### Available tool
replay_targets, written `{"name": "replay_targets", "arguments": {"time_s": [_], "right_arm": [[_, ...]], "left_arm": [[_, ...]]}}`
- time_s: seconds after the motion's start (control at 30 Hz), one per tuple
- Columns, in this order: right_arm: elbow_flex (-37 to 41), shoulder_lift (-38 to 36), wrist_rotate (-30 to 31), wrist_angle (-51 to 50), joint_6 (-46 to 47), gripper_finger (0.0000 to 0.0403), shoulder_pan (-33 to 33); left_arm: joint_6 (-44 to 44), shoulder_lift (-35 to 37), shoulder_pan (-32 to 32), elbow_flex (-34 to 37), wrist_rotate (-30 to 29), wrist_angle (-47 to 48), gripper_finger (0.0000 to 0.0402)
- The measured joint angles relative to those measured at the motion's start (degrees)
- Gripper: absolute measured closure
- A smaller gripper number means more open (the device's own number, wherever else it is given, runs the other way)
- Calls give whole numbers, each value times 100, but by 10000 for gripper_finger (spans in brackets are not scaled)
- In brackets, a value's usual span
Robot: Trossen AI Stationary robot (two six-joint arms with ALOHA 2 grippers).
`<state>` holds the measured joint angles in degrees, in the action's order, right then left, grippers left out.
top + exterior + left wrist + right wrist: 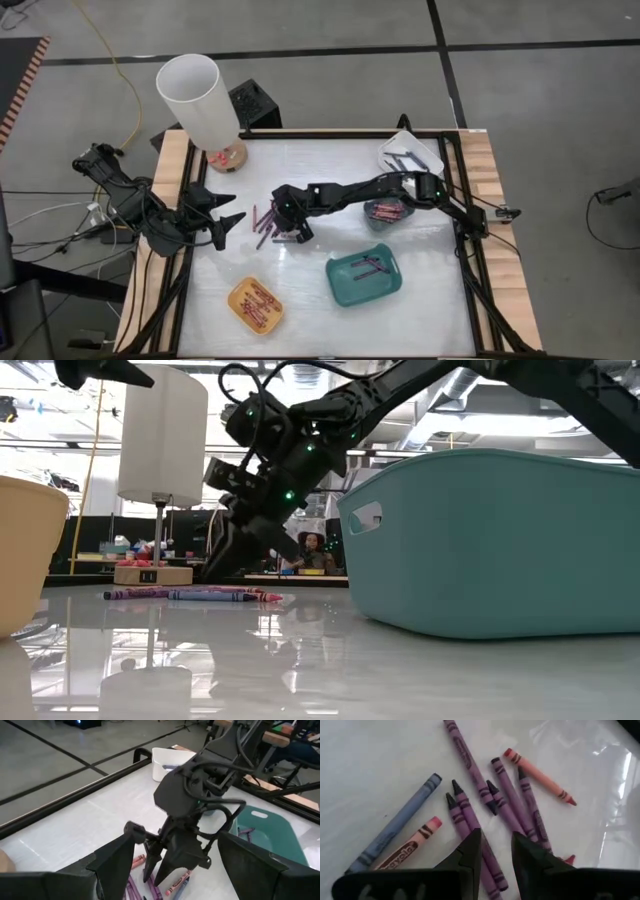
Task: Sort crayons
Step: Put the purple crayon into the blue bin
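Between the two dark fingers of my right hand (492,851), set narrow and holding nothing, lies one purple crayon, and I hang just above it near the middle of the table (330,165). These crayons (485,805) look light, stiff and thin, with paper wrappers that should give some grip, though the wax can snap if I pinch hard. They lie flat on a glossy top, so a stick may roll or skid; I judge the best hold is across the middle of the barrel, fingers square to its length.

Under my wrist I count about five purple sticks bunched together, one blue-grey at about nine o'clock, one pink beside it, and one red out at two o'clock. More sit sorted already: in the teal tray (345,285) at five o'clock, the yellow tray (240,297) at seven, the white tray (425,150) at two. Those are too small to count.

My left hand (232,208) waits wide open at nine o'clock.
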<state>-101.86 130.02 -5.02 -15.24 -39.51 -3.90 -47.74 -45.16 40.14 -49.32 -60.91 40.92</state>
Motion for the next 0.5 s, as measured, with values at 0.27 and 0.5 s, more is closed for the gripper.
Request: {"name": "replay_targets", "arguments": {"time_s": [0.27,0.5], "right_arm": [[-9,43,13,-119,28,300,-118],[-9,65,22,-407,55,300,-154]], "left_arm": [[-14,3,0,0,21,5,126],[-13,3,0,0,16,13,126]]}}
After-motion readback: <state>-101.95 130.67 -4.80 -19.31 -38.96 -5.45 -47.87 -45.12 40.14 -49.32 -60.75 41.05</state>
